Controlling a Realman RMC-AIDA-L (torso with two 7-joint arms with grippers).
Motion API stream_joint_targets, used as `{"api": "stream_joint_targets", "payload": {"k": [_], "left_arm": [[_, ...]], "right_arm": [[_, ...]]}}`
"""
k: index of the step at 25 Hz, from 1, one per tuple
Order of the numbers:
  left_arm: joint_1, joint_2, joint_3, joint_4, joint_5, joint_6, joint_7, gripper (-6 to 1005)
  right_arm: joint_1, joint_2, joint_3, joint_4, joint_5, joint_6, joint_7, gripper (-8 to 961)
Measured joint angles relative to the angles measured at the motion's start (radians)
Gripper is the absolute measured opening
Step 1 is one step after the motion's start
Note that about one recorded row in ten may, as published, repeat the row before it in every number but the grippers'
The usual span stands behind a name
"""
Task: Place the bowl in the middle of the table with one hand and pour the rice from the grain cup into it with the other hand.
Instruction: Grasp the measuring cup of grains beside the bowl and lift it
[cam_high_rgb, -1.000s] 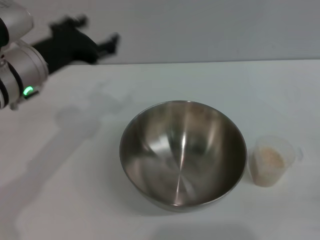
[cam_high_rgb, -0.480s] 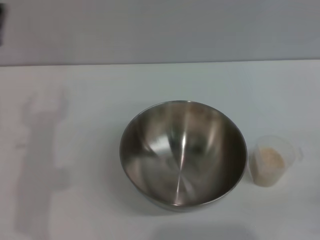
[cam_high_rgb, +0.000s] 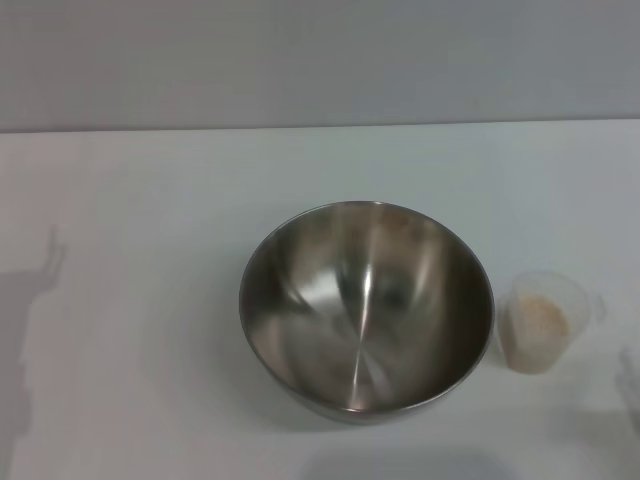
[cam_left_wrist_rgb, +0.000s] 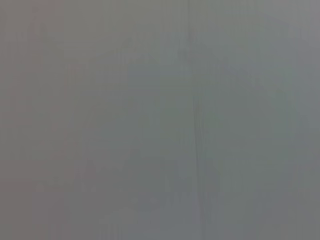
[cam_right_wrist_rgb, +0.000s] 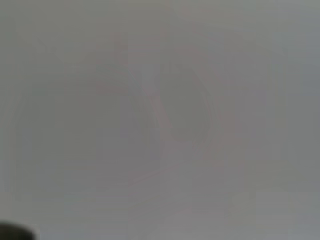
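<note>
The large steel bowl (cam_high_rgb: 366, 306) stands upright in the middle of the white table (cam_high_rgb: 150, 230), and I see no grains in it. The clear grain cup (cam_high_rgb: 545, 320) stands upright just to the bowl's right, apart from it, with beige rice (cam_high_rgb: 540, 322) in its lower part. Neither gripper shows in the head view. Only a shadow of the left arm lies on the table at the far left. Both wrist views show a plain grey surface and none of the task's things.
The table's far edge (cam_high_rgb: 320, 128) meets a grey wall. A faint shadow lies at the table's right edge (cam_high_rgb: 630, 385).
The left arm, at the upper left a second ago, has withdrawn out of the head view to the left; its shadow has slid to the left edge. Bowl and cup have not moved.
</note>
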Motion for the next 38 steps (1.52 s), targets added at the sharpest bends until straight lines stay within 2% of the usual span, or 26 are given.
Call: {"api": "stream_joint_targets", "payload": {"k": [21,38], "left_arm": [[-0.012,0.000,0.013,0.043,0.006,-0.029,0.027,834],[-0.004,-0.001,0.016,0.067,0.013,-0.031,0.030,834]], "right_arm": [[0.089,0.000,-0.007,0.028,0.000,0.208,-0.028,715],[0.122,0.000,0.004,0.022,0.009,0.245,0.003,715]]}}
